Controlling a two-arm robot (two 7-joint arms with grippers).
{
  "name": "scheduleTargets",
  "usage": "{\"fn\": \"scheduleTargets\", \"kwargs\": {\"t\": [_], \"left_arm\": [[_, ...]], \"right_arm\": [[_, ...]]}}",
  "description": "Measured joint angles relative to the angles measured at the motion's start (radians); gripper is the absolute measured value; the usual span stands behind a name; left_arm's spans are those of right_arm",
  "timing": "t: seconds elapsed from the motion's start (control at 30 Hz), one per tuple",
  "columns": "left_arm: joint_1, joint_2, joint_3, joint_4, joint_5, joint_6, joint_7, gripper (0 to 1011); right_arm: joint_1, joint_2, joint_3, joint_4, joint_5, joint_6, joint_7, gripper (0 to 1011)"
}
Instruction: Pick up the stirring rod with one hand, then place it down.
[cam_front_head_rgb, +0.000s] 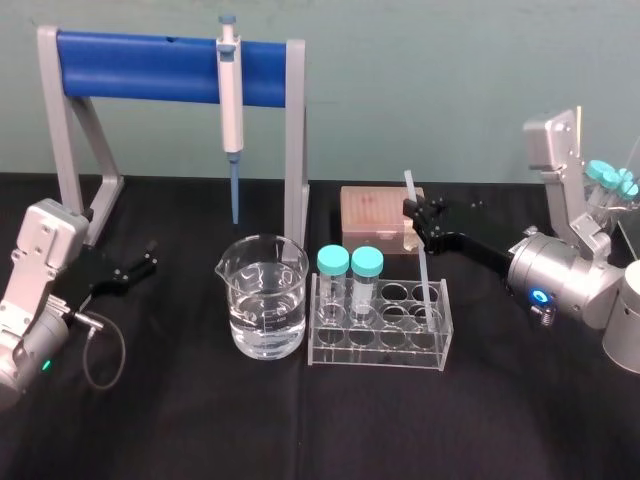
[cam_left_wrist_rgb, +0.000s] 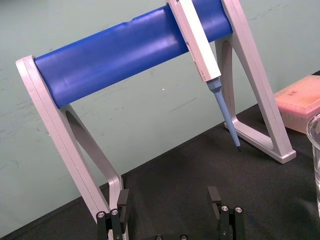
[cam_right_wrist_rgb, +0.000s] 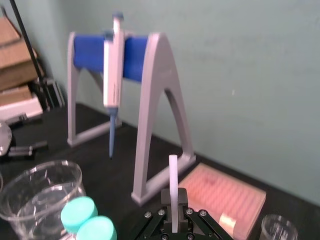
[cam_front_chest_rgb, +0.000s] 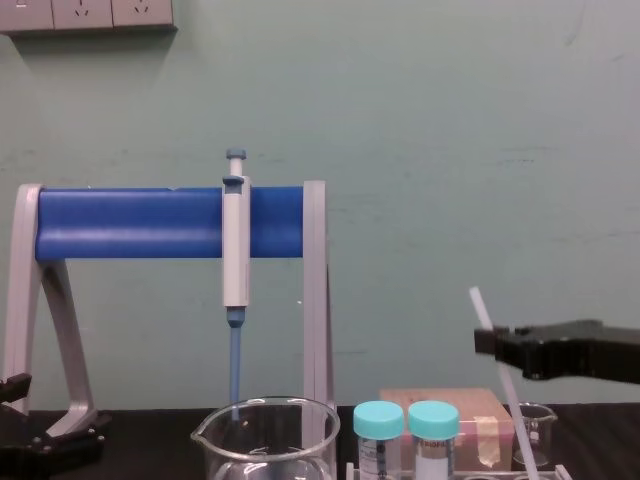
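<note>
One thin, translucent-white stirring rod (cam_right_wrist_rgb: 173, 172) tilts slightly, clamped by right gripper (cam_front_head_rgb: 418, 218).

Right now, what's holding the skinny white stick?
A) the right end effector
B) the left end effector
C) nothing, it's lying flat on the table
A: the right end effector is shut on the stirring rod, holding it nearly upright; the left end effector sits open.

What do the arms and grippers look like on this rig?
Left arm and right arm are silver-grey housings. Left gripper and right gripper are black with flat angular jaws. The left carries a grey cable loop and green light; the right has a blue ring light.
</note>
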Motion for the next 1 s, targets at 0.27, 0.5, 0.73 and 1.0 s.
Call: {"fn": "scheduleTargets", "kwargs": {"t": [0.27,0.5,0.73,1.0], "left_arm": [[0.0,0.0,0.0,0.0,0.0,0.0,0.0,1000],[0.0,0.0,0.0,0.0,0.0,0.0,0.0,1001],[0.0,0.0,0.0,0.0,0.0,0.0,0.0,1000],[0.0,0.0,0.0,0.0,0.0,0.0,0.0,1000]], "right_arm": [[-0.044,-0.018,0.037,-0.027,-0.018,-0.145,-0.001,66],[-0.076,-0.03,0.077,-0.068,-0.006,-0.209,0.016,66],[-0.094,-0.033,0.117,-0.133,0.019,-0.249,0.027,66],[-0.105,-0.032,0.149,-0.189,0.032,-0.271,0.028,66]]}}
